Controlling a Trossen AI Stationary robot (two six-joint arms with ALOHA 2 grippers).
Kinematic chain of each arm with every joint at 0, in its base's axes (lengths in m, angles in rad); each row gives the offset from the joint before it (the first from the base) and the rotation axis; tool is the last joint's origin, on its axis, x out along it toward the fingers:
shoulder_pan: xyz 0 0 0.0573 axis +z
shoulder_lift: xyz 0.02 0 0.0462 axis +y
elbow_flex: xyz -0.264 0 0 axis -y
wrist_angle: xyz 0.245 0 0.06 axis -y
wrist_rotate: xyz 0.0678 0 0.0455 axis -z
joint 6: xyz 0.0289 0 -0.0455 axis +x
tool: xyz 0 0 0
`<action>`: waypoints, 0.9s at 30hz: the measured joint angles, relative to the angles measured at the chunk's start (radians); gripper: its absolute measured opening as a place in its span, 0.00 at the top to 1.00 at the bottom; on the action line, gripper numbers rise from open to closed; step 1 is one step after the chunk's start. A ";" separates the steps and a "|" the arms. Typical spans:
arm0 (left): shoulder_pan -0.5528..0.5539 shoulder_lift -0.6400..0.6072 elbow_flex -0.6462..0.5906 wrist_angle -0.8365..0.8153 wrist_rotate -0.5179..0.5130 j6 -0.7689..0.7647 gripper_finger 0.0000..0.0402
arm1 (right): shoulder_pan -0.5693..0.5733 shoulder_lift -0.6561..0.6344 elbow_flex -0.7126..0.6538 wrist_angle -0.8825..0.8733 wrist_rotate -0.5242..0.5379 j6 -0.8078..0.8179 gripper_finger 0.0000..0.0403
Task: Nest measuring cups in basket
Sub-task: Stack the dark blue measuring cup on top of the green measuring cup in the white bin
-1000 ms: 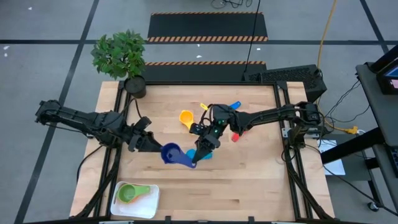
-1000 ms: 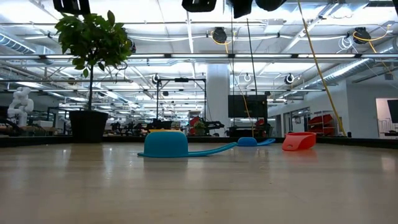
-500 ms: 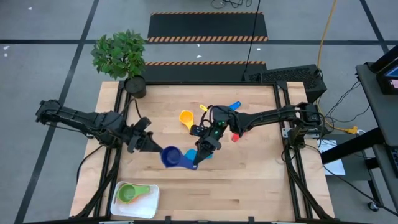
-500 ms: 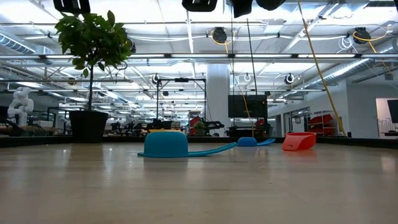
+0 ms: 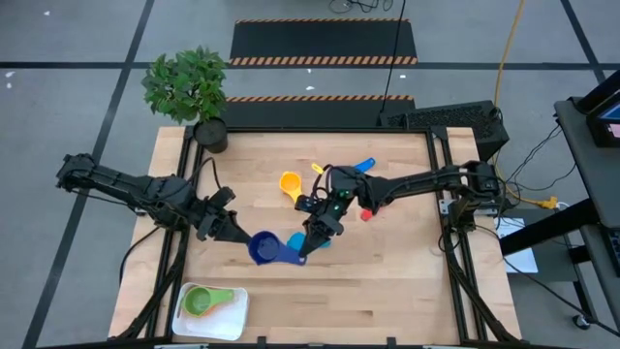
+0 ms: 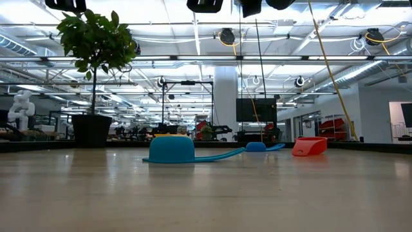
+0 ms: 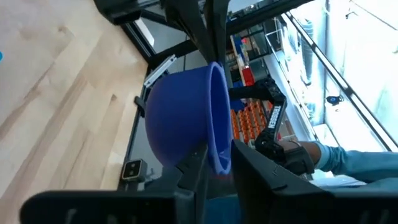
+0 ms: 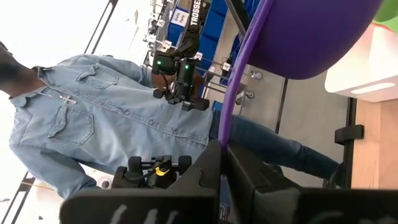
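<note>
A dark blue measuring cup (image 5: 263, 248) hangs above the table's middle, held by my right gripper. My left gripper (image 5: 242, 236) is closing on its bowl and my right gripper (image 5: 304, 251) is shut on its handle. A light blue cup (image 6: 171, 149) lies upside down on the table, partly under my right gripper. Orange (image 5: 289, 183), yellow (image 5: 317, 168), small blue (image 5: 365, 164) and red (image 5: 366, 212) cups lie farther back. A green cup (image 5: 200, 301) sits in the white basket (image 5: 232, 318) at the near left. My left gripper is closing around the bowl's rim (image 7: 217, 163), one finger (image 7: 196, 169) on the outside of the wall and the other inside the bowl. It reaches in from the table's left, slanting down. The bowl is clear of the table. My right gripper pinches the thin flat handle (image 8: 225, 138) between its two fingers. It comes from the table's right and far side, held level. The bowl (image 8: 311, 34) lies beyond the fingertips, lifted clear.
A potted plant (image 5: 190, 87) stands at the table's far left corner. A person in a denim shirt (image 8: 93, 112) stands beyond the table's near left. Bare wood lies along the near edge to the right of the basket.
The dark blue cup's bowl has shifted a little toward the table's near edge, and my left gripper has gone with it. The other cups have stayed where they were.
</note>
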 joint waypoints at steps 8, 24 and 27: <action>0.000 0.000 0.000 0.004 0.092 -0.022 0.97 | 0.000 0.000 0.000 -0.034 0.026 -0.026 1.00; -0.033 -0.149 0.000 -0.227 -0.019 -0.049 0.99 | -0.012 -0.040 -0.002 -0.129 0.227 -0.026 0.68; -0.072 -0.211 0.000 -0.317 -0.080 -0.075 0.99 | -0.023 -0.076 -0.002 -0.225 0.239 -0.075 0.63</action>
